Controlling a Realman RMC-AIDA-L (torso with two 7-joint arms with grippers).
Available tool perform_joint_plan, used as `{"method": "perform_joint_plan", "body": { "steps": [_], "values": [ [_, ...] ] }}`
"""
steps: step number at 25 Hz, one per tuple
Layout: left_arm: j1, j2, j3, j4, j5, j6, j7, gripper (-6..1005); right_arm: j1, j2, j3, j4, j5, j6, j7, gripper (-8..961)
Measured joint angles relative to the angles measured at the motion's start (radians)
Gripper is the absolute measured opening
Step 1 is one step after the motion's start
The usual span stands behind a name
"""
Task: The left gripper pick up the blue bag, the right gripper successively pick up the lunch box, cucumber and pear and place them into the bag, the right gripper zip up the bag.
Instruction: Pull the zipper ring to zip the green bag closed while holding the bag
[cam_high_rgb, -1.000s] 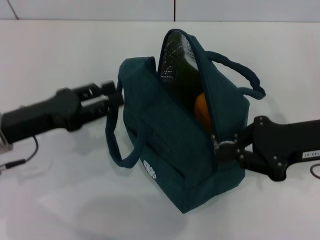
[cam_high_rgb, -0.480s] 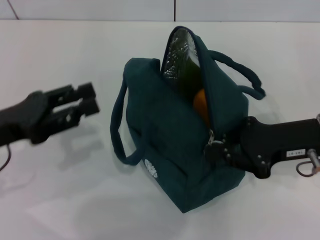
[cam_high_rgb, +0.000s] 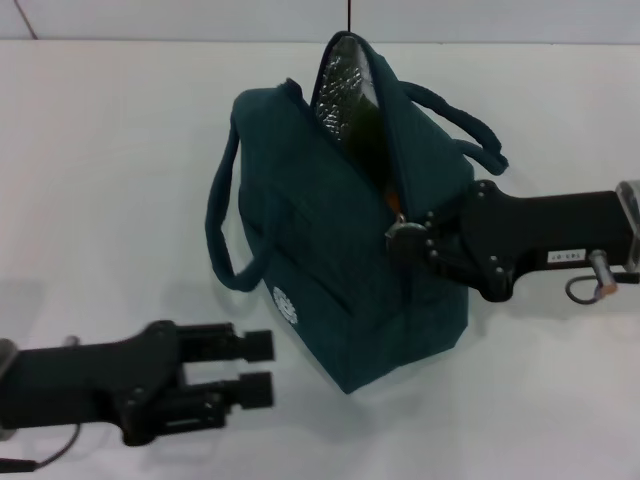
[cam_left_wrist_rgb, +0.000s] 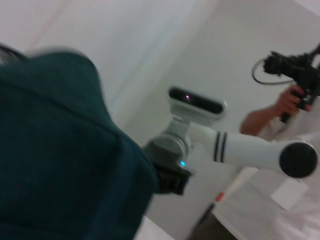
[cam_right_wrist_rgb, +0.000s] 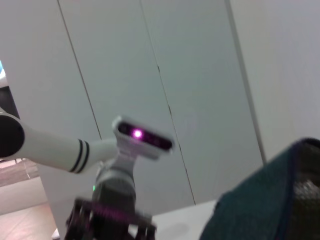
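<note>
The blue bag (cam_high_rgb: 330, 240) stands on the white table with its top partly open and the silver lining (cam_high_rgb: 340, 85) showing. Deep in the opening I see the dark green of the cucumber (cam_high_rgb: 363, 130), and a sliver of the orange pear (cam_high_rgb: 397, 206) just above the zip. The lunch box is hidden. My right gripper (cam_high_rgb: 402, 234) is pressed against the bag's right side at the zip line, shut on the zip pull. Near the front edge, below and left of the bag, my left gripper (cam_high_rgb: 258, 368) is open and holds nothing. The bag's fabric (cam_left_wrist_rgb: 60, 150) fills the left part of the left wrist view.
One loop handle (cam_high_rgb: 222, 225) hangs down the bag's left side and the other (cam_high_rgb: 468, 128) arches over its right. White table (cam_high_rgb: 110, 170) lies all around the bag. The right wrist view catches a corner of the bag (cam_right_wrist_rgb: 270, 200) and my left arm.
My left gripper moved from the bag's side to the front left. The right gripper slid up the zip line, narrowing the opening; the bag shifted slightly.
</note>
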Motion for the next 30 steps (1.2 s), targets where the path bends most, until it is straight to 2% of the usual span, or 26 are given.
{"method": "perform_joint_plan", "body": {
  "steps": [4,9,16,30],
  "values": [
    [-0.071,-0.015,0.006,-0.101,0.04,-0.047,0.048,532,0.009,0.006,-0.005,0.001,0.03,0.001,-0.019,3],
    [-0.101,-0.035,0.003,-0.149,0.025,-0.226,0.079,534,0.005,0.007,-0.005,0.042,0.1,0.002,-0.056,3],
    [-0.113,-0.038,0.003,-0.219,-0.071,-0.345,0.173,539,0.011,0.009,-0.014,0.066,0.127,0.045,-0.071,3],
    [-0.179,-0.047,0.011,-0.358,-0.102,-0.445,0.264,540,0.042,0.009,-0.06,0.101,0.231,0.081,-0.107,3]
  ]
}}
